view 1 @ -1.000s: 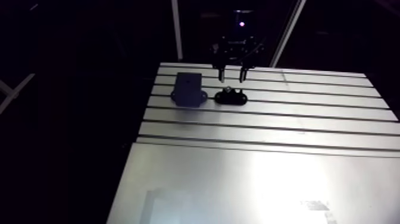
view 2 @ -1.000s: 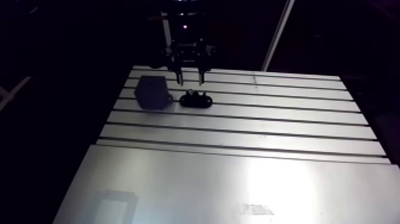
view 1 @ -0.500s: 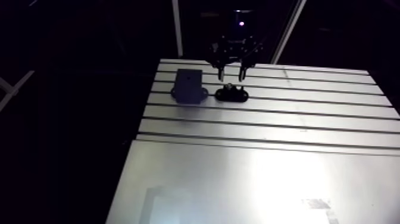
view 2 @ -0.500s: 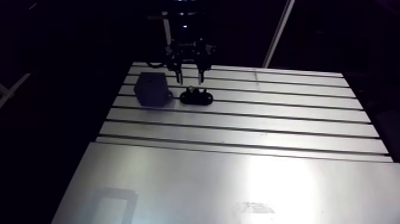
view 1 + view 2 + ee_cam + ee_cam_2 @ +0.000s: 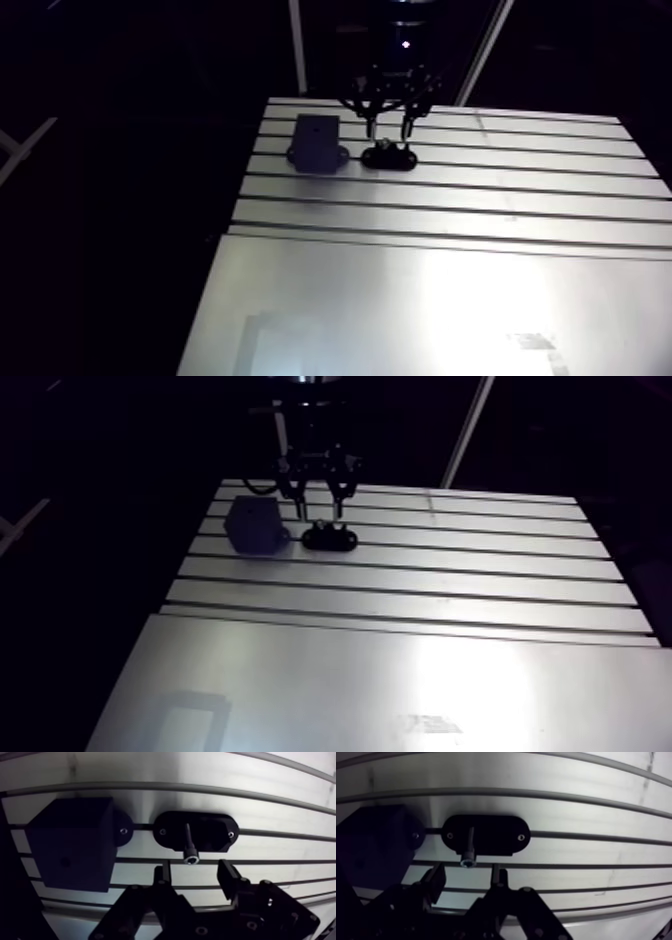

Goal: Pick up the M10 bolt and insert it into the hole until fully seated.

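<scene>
A black socket-head bolt stands upright in an oval black holder that is screwed to the slotted table. Beside the holder sits a black block with a small hole in its top face. My gripper hangs just above the bolt, open, its two fingers on either side of the bolt head without touching it. The arm view shows the gripper over the holder at the far end of the table, the block to its left.
A smooth, brightly lit metal plate covers the near half of the table. Slots run across the far half. The table's left edge drops off close beside the block.
The gripper has come down a little closer to the bolt and holder. Its fingers stay open. Bolt, holder and block have not moved.
</scene>
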